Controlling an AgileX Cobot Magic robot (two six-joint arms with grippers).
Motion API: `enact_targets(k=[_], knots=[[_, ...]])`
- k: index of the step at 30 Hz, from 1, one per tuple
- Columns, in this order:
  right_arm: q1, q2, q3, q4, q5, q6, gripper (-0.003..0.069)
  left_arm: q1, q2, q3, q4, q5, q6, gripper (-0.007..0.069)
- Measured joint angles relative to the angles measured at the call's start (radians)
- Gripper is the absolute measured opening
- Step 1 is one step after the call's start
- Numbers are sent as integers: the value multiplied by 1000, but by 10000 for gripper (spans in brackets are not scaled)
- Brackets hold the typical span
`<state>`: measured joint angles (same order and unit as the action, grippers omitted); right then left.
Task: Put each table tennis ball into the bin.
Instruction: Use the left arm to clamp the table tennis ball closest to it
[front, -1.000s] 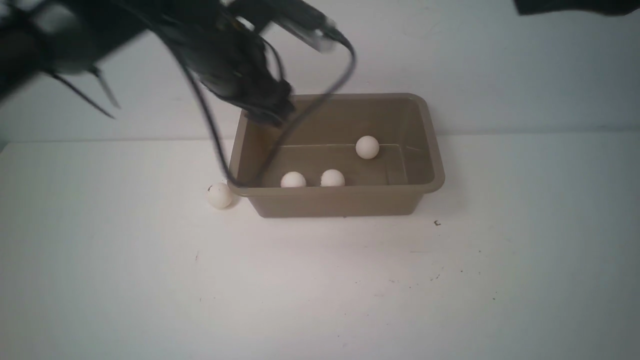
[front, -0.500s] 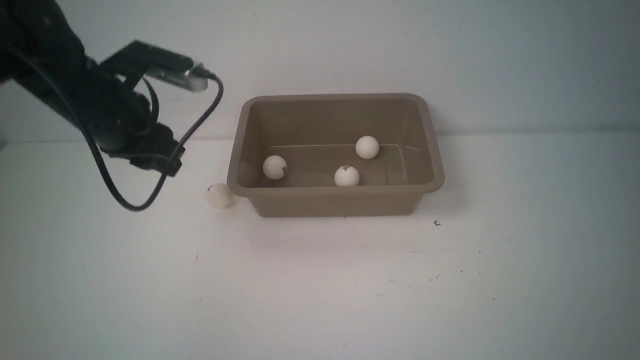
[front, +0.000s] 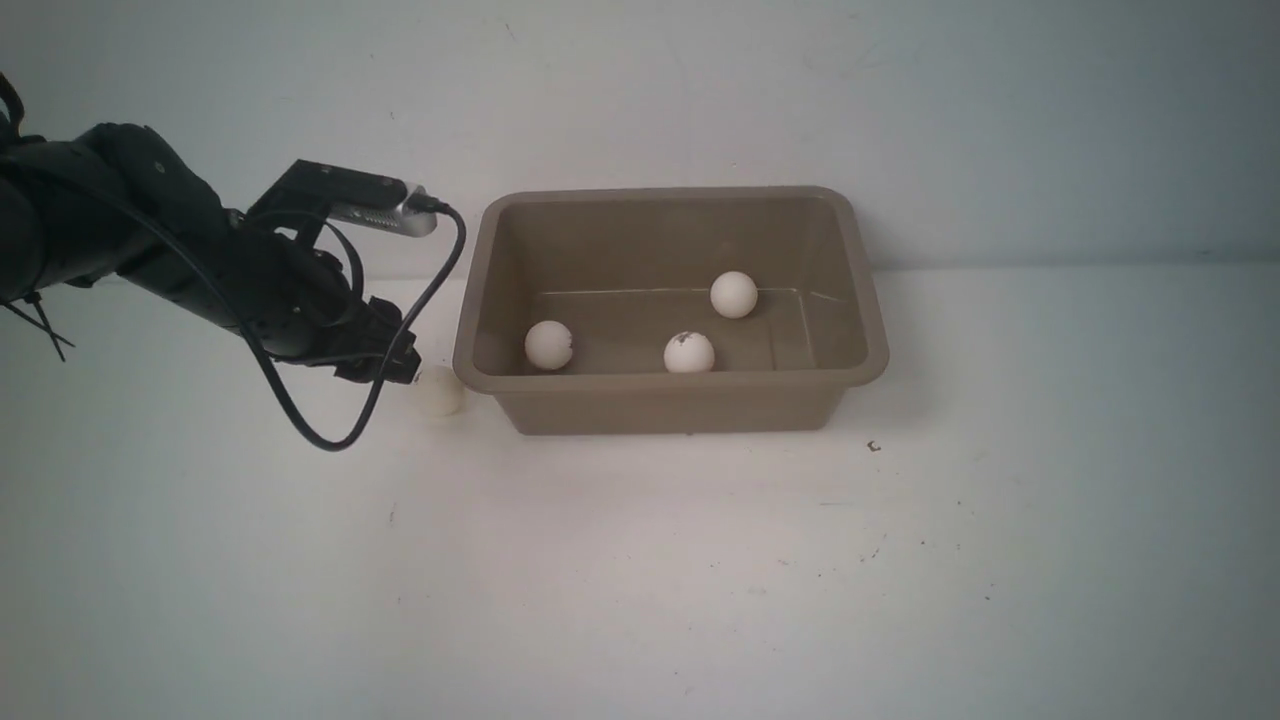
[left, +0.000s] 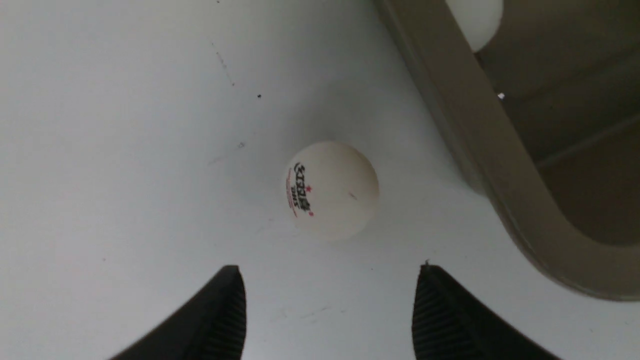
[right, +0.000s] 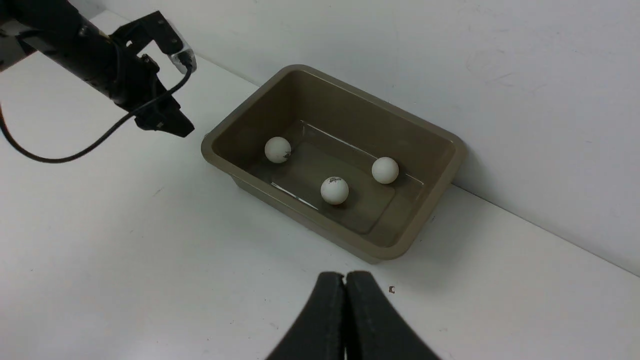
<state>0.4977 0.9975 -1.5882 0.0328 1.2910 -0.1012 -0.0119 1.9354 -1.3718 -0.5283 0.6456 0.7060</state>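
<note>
- One white worktop (front: 640, 580) carries everything; rectangular tan-brown plastic bin (front: 670, 380) stands at its far edge.
- Black left gripper (left: 330, 280): jaws spread, empty, the nearer arm. Black right gripper (right: 345, 282): clenched on nothing, well apart.
- Three small matte white balls (front: 689, 352) lie inside the bin.
- Fourth white ball (left: 331, 190): on the worktop just beside the bin's near-left corner, dead ahead of the left jaws, centred on their gap, untouched.

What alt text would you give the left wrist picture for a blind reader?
A white ball with a printed logo lies on the table just ahead of the open left end effector, untouched, beside the tan bin.
</note>
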Motion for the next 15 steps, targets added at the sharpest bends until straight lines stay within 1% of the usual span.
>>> enact_targets(k=[5,11,15], knots=[[0,-21,0,1,0,0,-16,-1,27,0,-45,-46,17,408],[0,-22,0,11,0,-9,-16,-3,59,-5,-119,-56,78,409],[0,-22,0,16,0,-19,-16,-20,73,-26,-131,-62,97,409]])
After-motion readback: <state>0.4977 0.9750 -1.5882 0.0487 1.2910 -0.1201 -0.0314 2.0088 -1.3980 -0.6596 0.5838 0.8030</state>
